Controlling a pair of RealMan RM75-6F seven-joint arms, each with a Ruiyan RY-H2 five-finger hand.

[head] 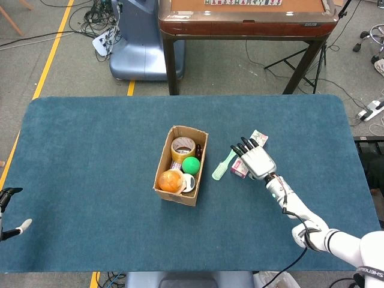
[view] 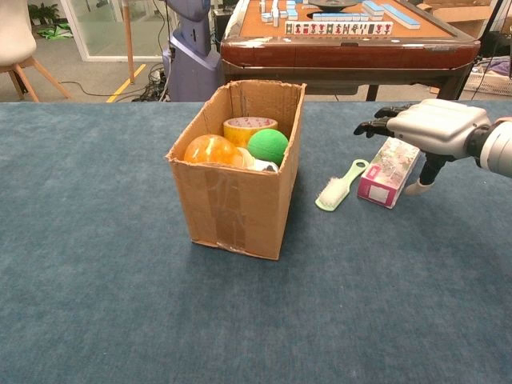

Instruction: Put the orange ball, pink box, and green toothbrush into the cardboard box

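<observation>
Right robot hand (view: pixel 436 128), fingers spread and flat, atop pink patterned rectangular box (view: pixel 387 172) on blue felt worktop (view: pixel 120 304); grasp unclear. Advisable: wrap fingers around box sides before lifting.

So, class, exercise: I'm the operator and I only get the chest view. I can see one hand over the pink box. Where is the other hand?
Observer: The head view shows the left hand at the near left edge of the table, far from everything, mostly cut off by the frame, with nothing visible in it.
Operator: And is there room left inside the cardboard box?
Observer: Little, from above. The tape roll, green ball and orange ball cover nearly the whole floor of the cardboard box.
Operator: How much of the pink box does the hand cover?
Observer: Most of it; from above, only the ends of the pink box show past the right hand.
</observation>
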